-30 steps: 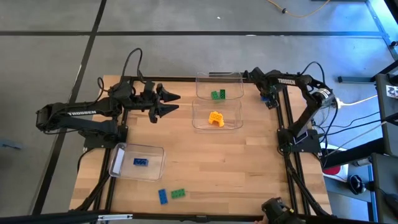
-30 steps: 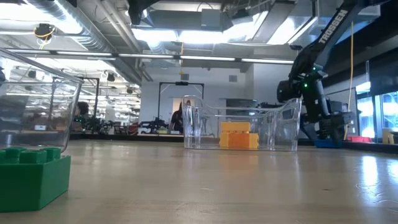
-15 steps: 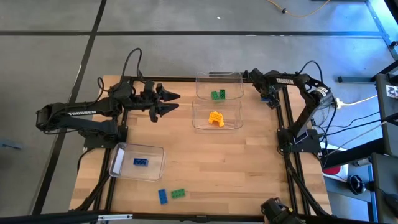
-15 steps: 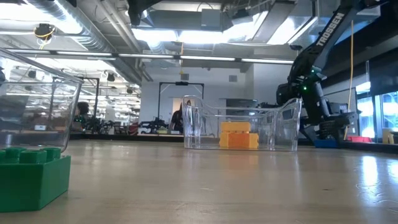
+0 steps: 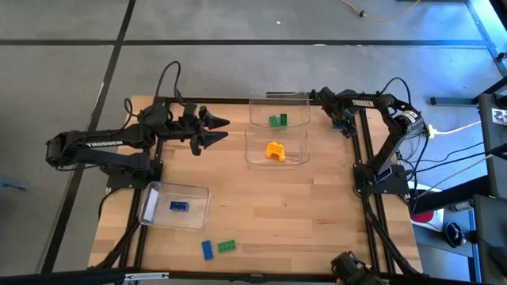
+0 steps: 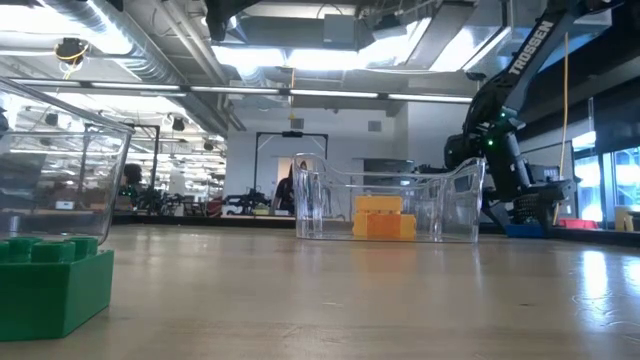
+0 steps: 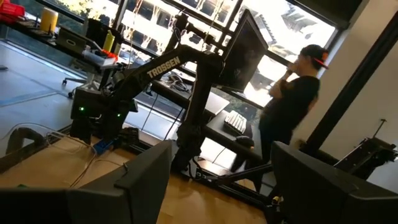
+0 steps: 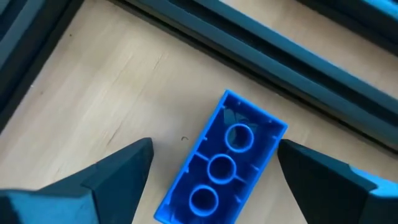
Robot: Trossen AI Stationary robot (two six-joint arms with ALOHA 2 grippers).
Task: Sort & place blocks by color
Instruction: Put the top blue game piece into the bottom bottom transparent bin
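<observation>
While our right arm folds down at the table's far right corner, its gripper [image 8: 211, 177] hangs open just above a blue block [image 8: 219, 168] that lies upside down on the wood, hollow tubes showing, between the two spread fingers [image 8: 112, 171] and touching neither. In the high view the right gripper [image 5: 344, 127] sits just right of the green bin [image 5: 279, 99], near the table [image 5: 277, 206] rail. Our left arm reaches across the far left part of the table, roughly level, wrist pointing toward the bins; the left gripper [image 5: 215, 131] is open and empty, its fingers [image 5: 219, 123] splayed left of the bins and clear of them. We take the yellow bin [image 5: 276, 162] as landmark, in the far middle of the table. It holds yellow-orange blocks [image 5: 275, 150] in a clump; we cannot count them. Just beyond it stands the green bin with two green blocks [image 5: 277, 120] inside. Well to its near left sits a third bin [image 5: 173, 223] with one blue block [image 5: 179, 207] in it. Nearer still, by the front edge, a loose blue block [image 5: 207, 250] and a loose green block [image 5: 226, 246] lie side by side on bare wood. In the low view that green block [image 6: 50, 285] looms at the left, and the yellow-orange stack [image 6: 384, 217] shows through the clear wall. Past the left fingers [image 7: 140, 180] we see the right arm [image 7: 155, 71] and a person [image 7: 292, 109] standing beyond the table.
</observation>
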